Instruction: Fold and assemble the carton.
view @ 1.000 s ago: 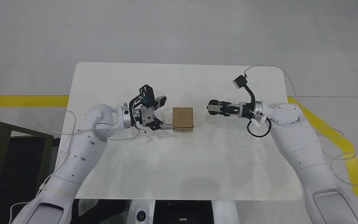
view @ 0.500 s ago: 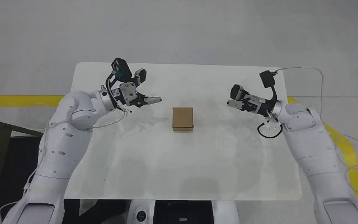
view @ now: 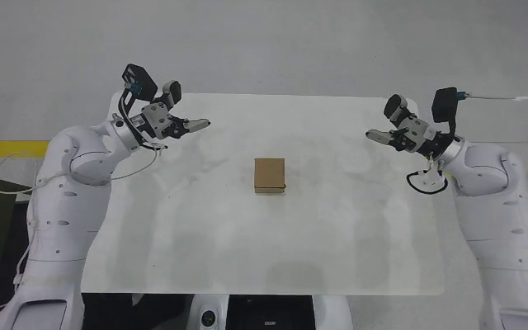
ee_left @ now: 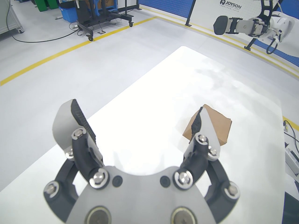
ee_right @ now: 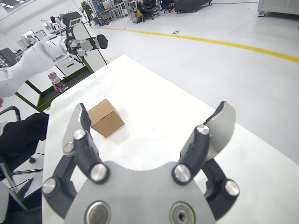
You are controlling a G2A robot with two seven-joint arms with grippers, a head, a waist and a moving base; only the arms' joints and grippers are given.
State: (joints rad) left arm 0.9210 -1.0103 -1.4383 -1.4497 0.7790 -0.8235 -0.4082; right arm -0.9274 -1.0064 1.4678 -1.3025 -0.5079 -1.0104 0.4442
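- The carton (view: 270, 175) stands as a closed cube at the middle of the table (view: 346, 247), flaps down, with nothing touching it.
- The left gripper (view: 196, 125) hangs above the far left corner, fingers spread and empty.
- The right gripper (view: 375, 134) hangs above the far right edge, fingers also spread and empty.
- Folding appears complete, so the step in hand is probably clearing away.
- Both arms should travel well apart from the carton, so that no flap is snagged and the cube is not pushed.
- The top seam should be confirmed flat.

carton (view: 270, 175): small brown cardboard cube, flaps closed; sits flat near middle of white table (view: 346, 247); untouched
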